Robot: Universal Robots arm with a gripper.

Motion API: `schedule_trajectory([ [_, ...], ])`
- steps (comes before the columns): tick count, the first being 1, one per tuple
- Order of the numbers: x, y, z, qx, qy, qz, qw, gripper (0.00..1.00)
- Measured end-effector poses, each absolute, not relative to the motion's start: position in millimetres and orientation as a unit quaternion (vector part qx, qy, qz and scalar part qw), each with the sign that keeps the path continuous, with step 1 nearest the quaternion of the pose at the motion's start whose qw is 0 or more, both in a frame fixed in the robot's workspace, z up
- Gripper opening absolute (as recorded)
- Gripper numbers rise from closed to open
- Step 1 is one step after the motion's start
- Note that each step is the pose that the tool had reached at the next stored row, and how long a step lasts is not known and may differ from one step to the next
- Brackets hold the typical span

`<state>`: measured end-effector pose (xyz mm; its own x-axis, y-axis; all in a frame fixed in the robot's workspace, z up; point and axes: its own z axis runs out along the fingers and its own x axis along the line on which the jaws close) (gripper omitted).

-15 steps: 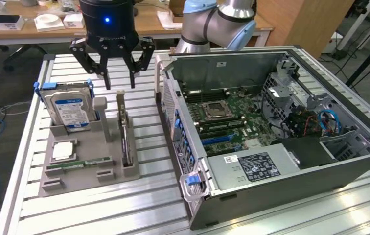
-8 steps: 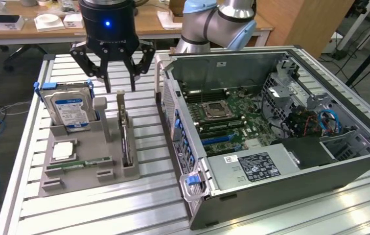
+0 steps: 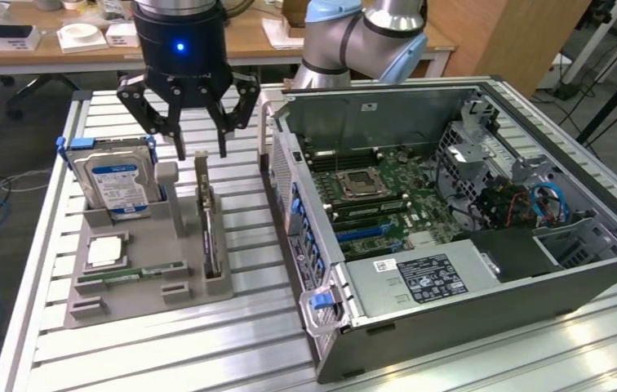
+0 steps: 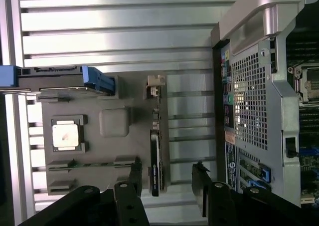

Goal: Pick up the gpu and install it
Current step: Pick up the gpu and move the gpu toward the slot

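Observation:
The gpu [image 3: 208, 229] stands on edge in a slot of the grey parts holder [image 3: 167, 245], its silvery bracket end toward the back. From the wrist view it is a thin dark strip [image 4: 155, 158]. My gripper [image 3: 201, 152] hangs open well above the card, not touching it. The wrist view has the black fingers [image 4: 135, 173] spread with the gripper [image 4: 167, 180] above the card. The open computer case [image 3: 450, 220] lies on its side to the exterior view's right, its motherboard [image 3: 379, 196] exposed.
A silver hard drive [image 3: 118, 175] with a blue-white label stands at the holder's back. A processor chip [image 3: 105, 253] and a green memory stick [image 3: 135, 273] lie in the holder. The case's rear panel [image 4: 249, 101] is close beside the holder. A cluttered desk [image 3: 69, 41] stands behind.

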<state>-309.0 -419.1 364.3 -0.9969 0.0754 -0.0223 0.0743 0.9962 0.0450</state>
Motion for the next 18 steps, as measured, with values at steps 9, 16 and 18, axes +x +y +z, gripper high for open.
schedule_trajectory([
  [9, -308.4, -424.3, 359.5, 0.037, 0.999, 0.022, 0.012, 0.53],
  [16, -307.7, -426.9, 353.7, 0.037, 0.999, 0.022, 0.012, 0.53],
  [18, -307.6, -427.6, 351.9, 0.037, 0.999, 0.022, 0.011, 0.53],
])
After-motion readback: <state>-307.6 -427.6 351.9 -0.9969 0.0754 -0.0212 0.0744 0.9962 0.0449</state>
